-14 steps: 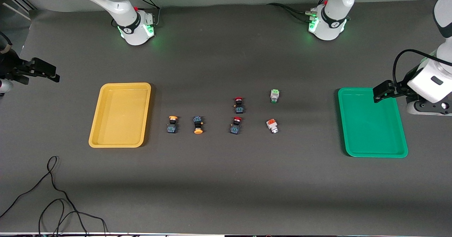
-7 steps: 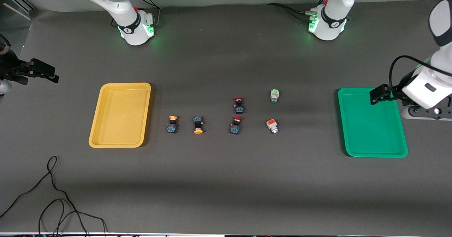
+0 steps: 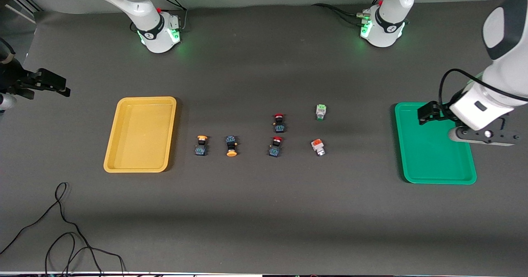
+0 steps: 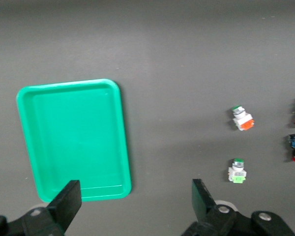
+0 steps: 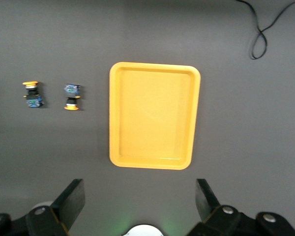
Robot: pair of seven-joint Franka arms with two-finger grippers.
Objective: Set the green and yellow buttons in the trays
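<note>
Two yellow-capped buttons (image 3: 201, 145) (image 3: 231, 146) lie beside the yellow tray (image 3: 140, 167), and both show in the right wrist view (image 5: 32, 93) (image 5: 72, 96). The grey green-ended button (image 3: 321, 112) (image 4: 237, 171) and the grey orange-ended button (image 3: 318, 147) (image 4: 243, 119) lie nearer the green tray (image 3: 437, 180) (image 4: 73, 137). My left gripper (image 3: 482, 136) (image 4: 135, 196) is open and empty, up in the air over the green tray. My right gripper (image 5: 137, 196) is open and empty, high over the table at the right arm's end.
Two red-capped buttons (image 3: 279, 122) (image 3: 275, 146) lie between the yellow-capped pair and the grey pair. A black cable (image 3: 62, 231) trails on the table near the front camera at the right arm's end. The arm bases (image 3: 159, 33) (image 3: 381, 29) stand farthest from the front camera.
My left arm has swung toward the middle of the table, farther in over the green tray. The right arm has hardly moved. No button has moved.
</note>
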